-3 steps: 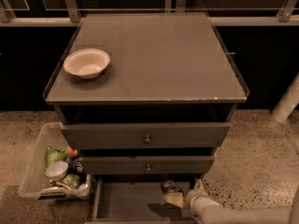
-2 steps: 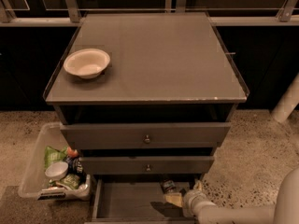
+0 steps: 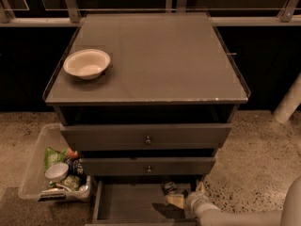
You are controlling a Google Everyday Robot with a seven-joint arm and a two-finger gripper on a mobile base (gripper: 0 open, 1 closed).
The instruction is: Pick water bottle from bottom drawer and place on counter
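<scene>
Inside the bottom drawer (image 3: 126,202), the claw (image 3: 178,200) hovers beside the water bottle (image 3: 169,187).

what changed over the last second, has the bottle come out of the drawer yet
Very little. The gripper is at much the same spot inside the bottom drawer, close beside the water bottle, which has not been lifted. Only the arm's bulk at the right edge has shifted a bit. The counter, the white bowl and the floor bin are as before.

Water bottle (image 3: 169,187) half-hidden beside claw (image 3: 178,200)
</scene>
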